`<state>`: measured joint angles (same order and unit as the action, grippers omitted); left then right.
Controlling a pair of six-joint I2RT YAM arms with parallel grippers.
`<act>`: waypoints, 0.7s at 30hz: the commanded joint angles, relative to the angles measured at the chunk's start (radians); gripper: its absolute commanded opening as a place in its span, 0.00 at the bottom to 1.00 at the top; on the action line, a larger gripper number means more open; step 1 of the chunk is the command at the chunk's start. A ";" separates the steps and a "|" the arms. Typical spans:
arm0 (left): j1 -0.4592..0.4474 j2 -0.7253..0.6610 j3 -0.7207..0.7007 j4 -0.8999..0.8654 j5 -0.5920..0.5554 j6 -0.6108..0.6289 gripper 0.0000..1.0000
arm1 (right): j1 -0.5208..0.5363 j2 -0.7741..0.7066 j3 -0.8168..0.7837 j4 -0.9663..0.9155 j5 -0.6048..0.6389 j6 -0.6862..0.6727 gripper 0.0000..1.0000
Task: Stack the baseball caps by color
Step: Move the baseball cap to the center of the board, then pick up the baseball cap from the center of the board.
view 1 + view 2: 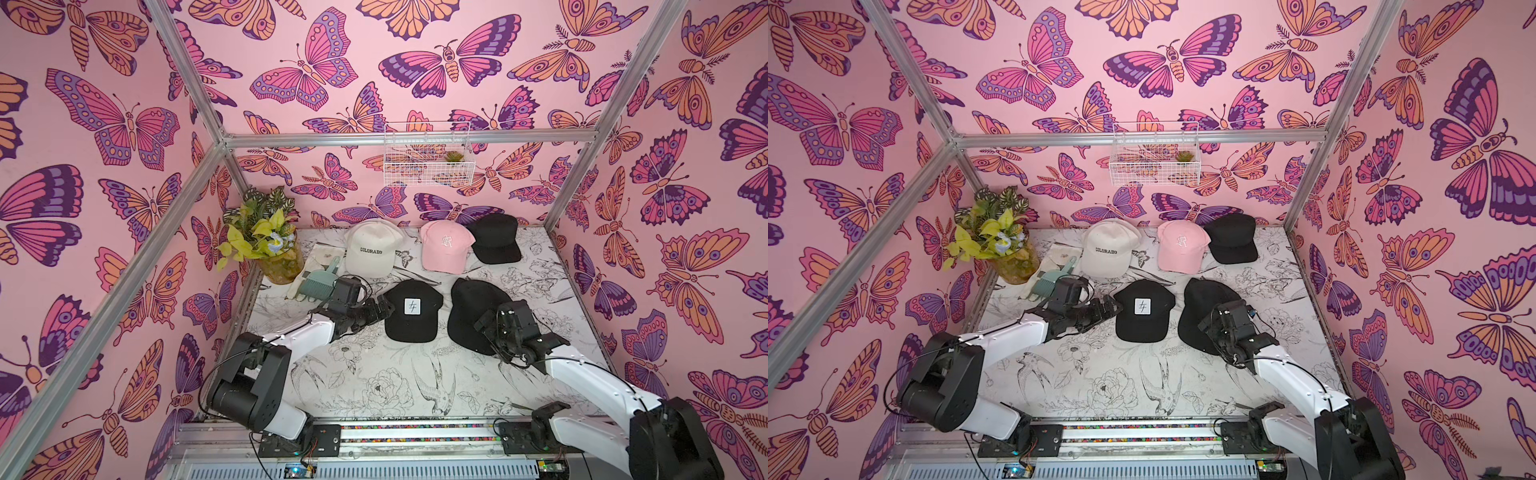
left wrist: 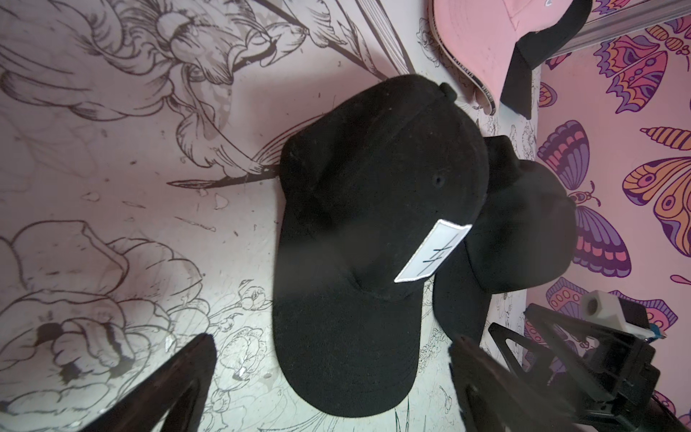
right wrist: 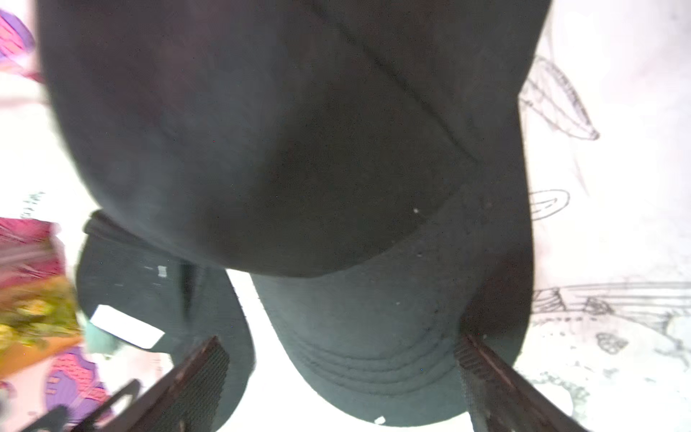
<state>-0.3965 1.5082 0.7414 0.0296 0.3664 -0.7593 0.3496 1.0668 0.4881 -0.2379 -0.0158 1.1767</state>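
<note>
The black cap with the white square patch (image 1: 411, 311) lies crown-up near the middle of the bird-and-flower printed surface (image 1: 374, 386), its brim pointing toward the robot. The left claw (image 2: 332, 338) hangs just to the left of this patch cap, spread wide and holding nothing. In the left wrist view its two dark fingers (image 2: 179, 377) stand either side of the patch cap's brim, and contact cannot be made out. Just to the right of the patch cap sits a larger plain black cap (image 1: 469, 303). The right claw (image 3: 340, 349) is over it, also spread wide and gripping nothing. In the right wrist view its fingers (image 3: 482, 366) straddle that brim, though the blur hides whether they touch it. Beyond the patch cap, toward the back wall, three more caps stand in a row. The cream cap lettered COLORADO (image 1: 374, 249) lies a little to the left, the pink cap with a white embroidered letter (image 1: 444, 247) a little to the right, and another black cap (image 1: 494, 239) farther right, touching the pink one. Left of the patch cap and behind the left claw lies a teal brush (image 1: 318, 282) on a pale cloth (image 1: 320, 257). Farther left again, in the back corner, stands a glass jar of leafy plants (image 1: 270, 249).
</note>
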 commanded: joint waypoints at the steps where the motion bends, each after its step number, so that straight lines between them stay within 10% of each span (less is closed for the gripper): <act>1: 0.007 -0.024 -0.018 0.016 -0.007 0.015 1.00 | 0.010 -0.121 -0.010 -0.097 0.016 0.110 0.99; 10: 0.007 -0.050 -0.016 0.025 -0.022 0.020 1.00 | 0.023 -0.332 -0.149 -0.278 -0.249 0.107 0.99; 21: 0.007 -0.134 -0.074 0.054 -0.063 -0.006 1.00 | 0.100 -0.105 -0.286 0.280 -0.274 0.242 0.99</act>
<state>-0.3965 1.3926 0.6933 0.0601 0.3309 -0.7647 0.4225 0.8970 0.2516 -0.1017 -0.3187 1.3640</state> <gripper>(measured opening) 0.998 0.991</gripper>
